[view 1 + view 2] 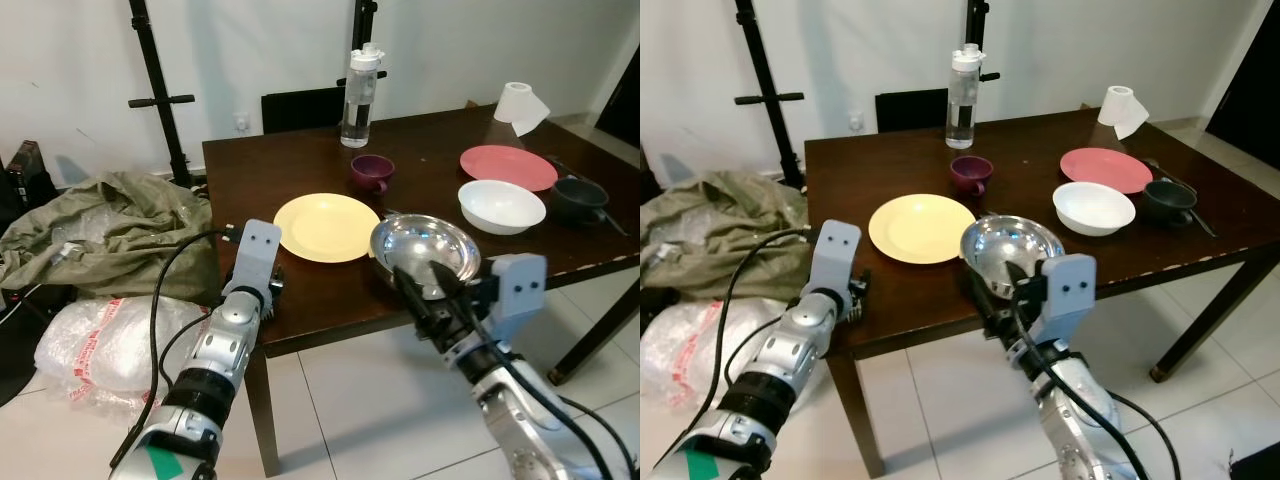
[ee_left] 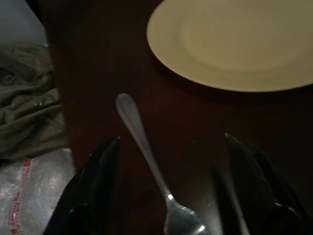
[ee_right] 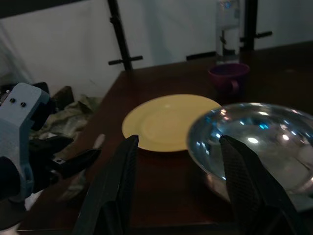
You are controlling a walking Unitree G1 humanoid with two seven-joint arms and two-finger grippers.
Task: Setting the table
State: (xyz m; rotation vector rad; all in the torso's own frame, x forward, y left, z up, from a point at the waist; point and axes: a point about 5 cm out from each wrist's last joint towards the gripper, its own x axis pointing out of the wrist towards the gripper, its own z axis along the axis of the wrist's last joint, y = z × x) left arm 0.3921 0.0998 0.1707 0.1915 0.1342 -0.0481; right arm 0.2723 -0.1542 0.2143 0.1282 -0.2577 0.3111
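A silver utensil lies on the dark wooden table near its front left corner, handle pointing away from me. My left gripper is open, one finger on each side of the utensil without closing on it. Just beyond it sits a yellow plate. A shiny steel bowl rests to the right of the plate, near the front edge. My right gripper hovers open at the bowl's near rim; in the right wrist view one finger overlaps the bowl.
Farther back stand a purple mug, water bottle, paper roll, red plate, white bowl and black cup. A green cloth and plastic bag lie on the floor at left.
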